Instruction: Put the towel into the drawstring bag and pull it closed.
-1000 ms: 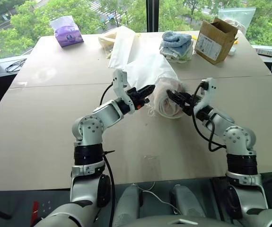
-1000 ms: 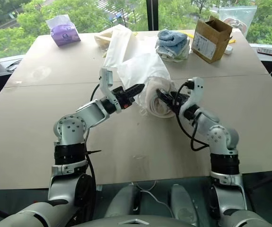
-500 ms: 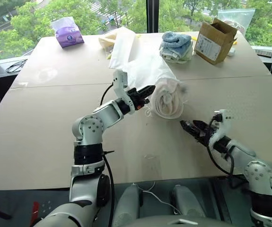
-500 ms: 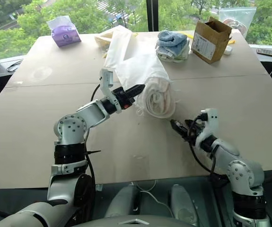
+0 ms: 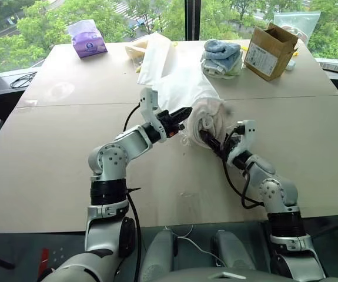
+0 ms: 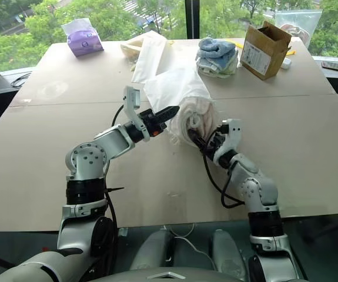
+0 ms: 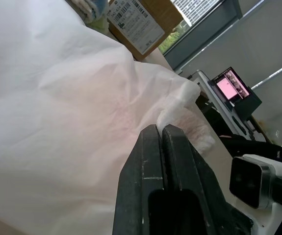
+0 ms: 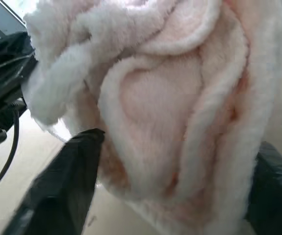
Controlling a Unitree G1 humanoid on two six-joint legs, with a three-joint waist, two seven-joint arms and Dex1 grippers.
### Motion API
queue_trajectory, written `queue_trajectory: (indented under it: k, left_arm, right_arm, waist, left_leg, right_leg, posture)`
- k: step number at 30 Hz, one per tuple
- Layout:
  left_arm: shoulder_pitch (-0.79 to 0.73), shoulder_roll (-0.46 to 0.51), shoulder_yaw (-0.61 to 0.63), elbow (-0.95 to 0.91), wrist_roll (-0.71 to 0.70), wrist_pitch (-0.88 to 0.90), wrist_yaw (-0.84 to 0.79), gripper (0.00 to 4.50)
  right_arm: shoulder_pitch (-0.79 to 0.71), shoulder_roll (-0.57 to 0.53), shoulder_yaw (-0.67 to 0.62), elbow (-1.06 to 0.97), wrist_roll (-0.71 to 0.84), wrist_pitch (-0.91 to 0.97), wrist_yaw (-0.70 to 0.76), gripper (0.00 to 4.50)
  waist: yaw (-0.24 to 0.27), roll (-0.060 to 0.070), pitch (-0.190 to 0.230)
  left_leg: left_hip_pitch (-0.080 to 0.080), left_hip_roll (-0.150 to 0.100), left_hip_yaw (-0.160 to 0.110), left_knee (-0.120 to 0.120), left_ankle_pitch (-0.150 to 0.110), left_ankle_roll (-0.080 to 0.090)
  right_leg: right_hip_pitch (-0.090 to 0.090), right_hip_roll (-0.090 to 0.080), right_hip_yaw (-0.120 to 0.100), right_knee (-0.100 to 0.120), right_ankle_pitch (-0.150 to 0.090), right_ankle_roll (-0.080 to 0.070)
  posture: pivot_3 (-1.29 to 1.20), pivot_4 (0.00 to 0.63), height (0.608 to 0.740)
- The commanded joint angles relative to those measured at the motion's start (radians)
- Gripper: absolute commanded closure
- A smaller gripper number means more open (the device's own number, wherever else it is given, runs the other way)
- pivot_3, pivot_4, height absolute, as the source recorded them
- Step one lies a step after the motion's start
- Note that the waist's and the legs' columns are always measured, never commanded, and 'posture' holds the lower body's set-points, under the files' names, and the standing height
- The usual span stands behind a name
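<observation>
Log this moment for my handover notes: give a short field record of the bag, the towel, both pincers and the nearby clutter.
drawstring bag: white, lying on the table, mouth toward the robot
towel: fluffy, bunched at the bag's mouth, partly sticking out
left pincer: shut, pinching the bag's edge
right pincer: open, fingers either side of the towel
clutter: cardboard box, folded towel pile, purple tissue pack

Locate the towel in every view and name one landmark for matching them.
Left eye: towel, centre, in the bag mouth.
Right eye: centre, slightly left.
Left wrist: fluffy bit beyond the fingertips.
Right wrist: close up, between the fingers.
Landmark: the bag.
</observation>
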Motion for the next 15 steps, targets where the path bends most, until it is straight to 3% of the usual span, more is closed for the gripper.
queue_trajectory:
  k: [1, 5, 6, 15]
  left_arm:
    - [0.005, 0.006, -0.004, -0.030, -0.007, -0.003, -0.016, 4.50]
    - [0.014, 0.005, -0.002, -0.048, -0.014, 0.004, -0.013, 4.50]
    - [0.015, 0.005, -0.003, -0.051, -0.015, 0.004, -0.013, 4.50]
    - [0.011, -0.005, -0.006, -0.063, -0.036, 0.019, -0.031, 4.50]
  right_arm:
    - [-0.037, 0.032, -0.039, -0.004, 0.031, -0.022, 0.003, 2.34]
    - [-0.062, 0.043, -0.041, -0.010, 0.025, -0.003, -0.001, 4.19]
    - [-0.069, 0.047, -0.045, -0.006, 0.027, 0.001, -0.007, 4.47]
    - [-0.288, 0.153, -0.184, 0.238, 0.096, -0.006, -0.094, 4.47]
  waist:
    - [0.000, 0.000, 0.000]
    - [-0.001, 0.000, 0.000]
    - [-0.002, 0.000, 0.000]
    - [-0.003, 0.000, 0.000]
  left_leg:
    - [0.000, 0.000, 0.000, 0.000, 0.000, 0.000]
    - [0.000, 0.000, -0.001, 0.000, 0.000, 0.000]
    - [0.000, 0.000, 0.000, 0.000, 0.000, 0.000]
    - [0.000, 0.000, 0.000, 0.000, 0.000, 0.000]
  right_leg:
    - [0.000, 0.000, 0.000, 0.000, 0.000, 0.000]
    - [0.000, 0.000, -0.001, 0.000, 0.000, 0.000]
    - [0.000, 0.000, 0.000, 0.000, 0.000, 0.000]
    - [0.000, 0.000, 0.000, 0.000, 0.000, 0.000]
  posture:
    - [0.00, 0.150, 0.740]
    - [0.00, 0.150, 0.740]
    - [0.00, 0.150, 0.740]
    - [0.00, 0.150, 0.740]
